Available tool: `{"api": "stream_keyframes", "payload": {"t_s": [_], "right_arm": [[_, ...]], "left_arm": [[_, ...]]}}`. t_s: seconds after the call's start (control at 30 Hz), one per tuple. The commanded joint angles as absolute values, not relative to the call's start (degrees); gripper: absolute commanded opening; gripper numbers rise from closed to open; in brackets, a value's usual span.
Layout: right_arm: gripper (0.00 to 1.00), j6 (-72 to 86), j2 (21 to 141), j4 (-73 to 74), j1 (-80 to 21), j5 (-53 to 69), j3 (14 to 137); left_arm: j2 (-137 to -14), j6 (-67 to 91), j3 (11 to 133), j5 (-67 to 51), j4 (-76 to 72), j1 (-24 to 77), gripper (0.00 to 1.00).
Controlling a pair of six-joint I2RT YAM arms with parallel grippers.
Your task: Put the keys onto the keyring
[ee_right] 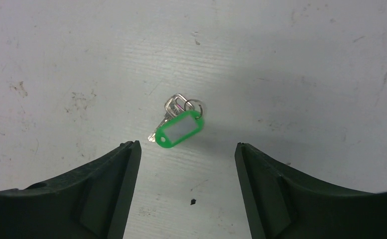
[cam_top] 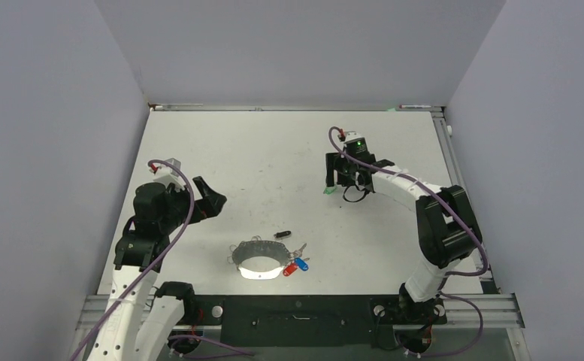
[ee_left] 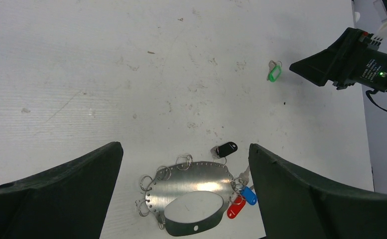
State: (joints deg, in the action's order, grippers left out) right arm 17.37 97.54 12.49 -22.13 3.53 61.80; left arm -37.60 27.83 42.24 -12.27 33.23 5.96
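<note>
On the left, the left gripper [cam_top: 210, 199] hangs above the white table [cam_top: 273, 150]. Its jaws are wide apart and there is nothing in them. It is well away from all the keys.

In the middle, near the front edge, the keyring [ee_left: 191, 184] lies flat on the table. It looks like a flat silver oval with a hole in it, and little wire rings sit all around its edge. A key with a black tag [ee_left: 226, 148] lies just past its far right side, very close to one of the little rings. The key with the red tag [ee_left: 236, 208] and the key with the blue tag [ee_left: 249, 195] lie side by side at the right edge of the keyring, touching it. I cannot tell if they are hooked on.

Further right and further back, the key with the green tag [ee_right: 179, 129] lies alone on the table, well away from the keyring. The right gripper [ee_right: 185, 145] is just above it, pointing down. Its jaws are apart, one on each side of the green key, and they do not touch it
</note>
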Motion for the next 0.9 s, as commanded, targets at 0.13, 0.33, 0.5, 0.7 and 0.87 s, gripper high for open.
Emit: {"api": "stream_keyframes", "payload": {"t_s": [0.13,0.33,0.5,0.7,0.87], "right_arm": [[0.67,14.3,100.62,12.28,-23.39,9.51,66.47],[0.62,14.53,99.62,13.59,-29.38,9.22,66.63],[0.56,21.93,97.59,12.81,-41.01,5.65,65.68],[0.53,29.65,96.39,6.97,-54.83,0.76,64.0],[0.47,33.3,100.23,7.9,-61.05,-2.08,67.61]], "left_arm": [[-37.96,27.41,42.45,-13.97,30.35,6.17,0.96],[-38.22,27.45,42.45,-14.23,30.32,6.15,0.99],[-37.97,27.42,42.61,-13.88,30.46,6.07,0.95],[-36.16,27.32,42.85,-11.42,31.25,5.85,0.91],[-34.69,27.3,42.89,-10.23,31.58,5.8,0.91]]}}
